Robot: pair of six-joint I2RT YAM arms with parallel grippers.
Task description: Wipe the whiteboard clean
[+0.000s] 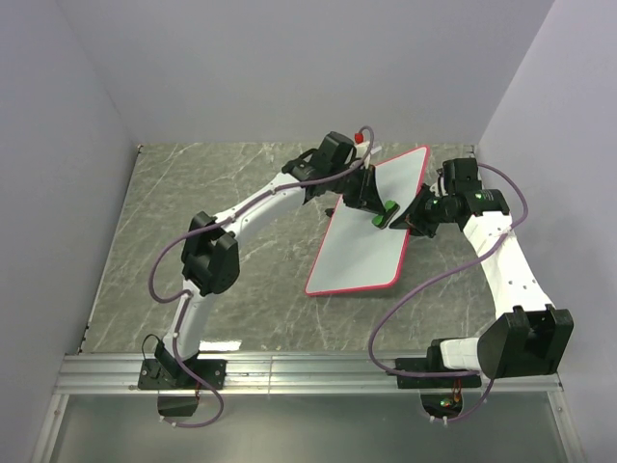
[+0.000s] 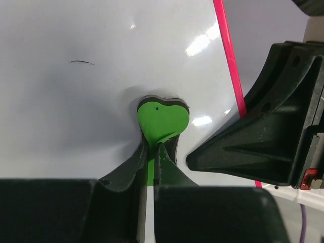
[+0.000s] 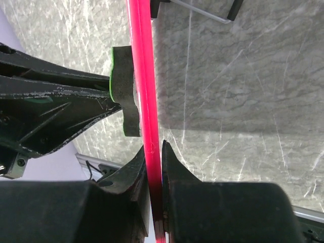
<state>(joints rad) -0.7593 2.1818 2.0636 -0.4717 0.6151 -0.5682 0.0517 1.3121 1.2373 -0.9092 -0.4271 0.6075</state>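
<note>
The whiteboard (image 1: 371,227) is a white board with a red-pink rim, held tilted above the table. My right gripper (image 1: 416,220) is shut on its right edge; the rim (image 3: 143,76) runs between the jaws (image 3: 155,152). My left gripper (image 1: 378,210) is shut on a small green eraser (image 2: 163,119) with a dark felt underside, pressed flat on the white surface (image 2: 76,116). A thin black stroke (image 2: 81,62) remains on the board up and left of the eraser. In the right wrist view the eraser's (image 3: 123,96) felt side lies against the board.
The grey marbled tabletop (image 1: 222,183) lies under the board and around it. White walls close in at the back and both sides. A metal rail (image 1: 308,371) runs along the near edge by the arm bases. A small red-and-white object (image 1: 362,137) sits behind the left wrist.
</note>
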